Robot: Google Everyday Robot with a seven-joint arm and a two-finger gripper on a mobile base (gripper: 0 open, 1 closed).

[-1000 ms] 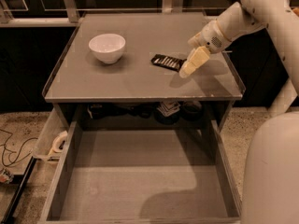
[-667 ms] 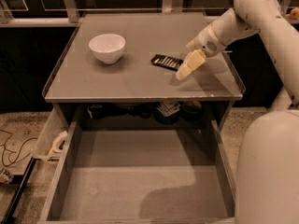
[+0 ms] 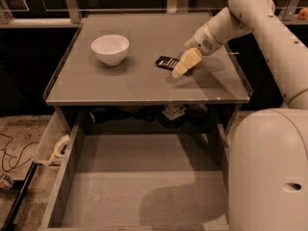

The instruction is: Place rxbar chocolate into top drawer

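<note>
Pale gripper (image 3: 183, 66) down low over the grey table (image 3: 144, 88), tip pointing down and to the left. Wide open.

Right at its tip, the rxbar chocolate (image 3: 165, 61): small, dark, lying flat on the table top, with white marks on the wrapper. Touching the gripper or just beside it: cannot tell. Not yet in the drawer.

Behind the gripper, a fat white arm (image 3: 269, 37), going up to the right, then bending down to a big round white body (image 3: 267, 172) at the bottom right.

Left of the bar and well apart from it, a white bowl (image 3: 110, 48), standing upright on the same table top.

Under the table top, a dark shelf with some dark things (image 3: 173, 113), too dim to name.

Lower down, the top drawer (image 3: 120, 186), pulled out toward the camera: wide, grey, flat bottom, low walls. A big shadow on its bottom, near the right side.

Just left of the drawer, a small pale side tray (image 3: 47, 138) with a tape roll (image 3: 61, 146) in it.
</note>
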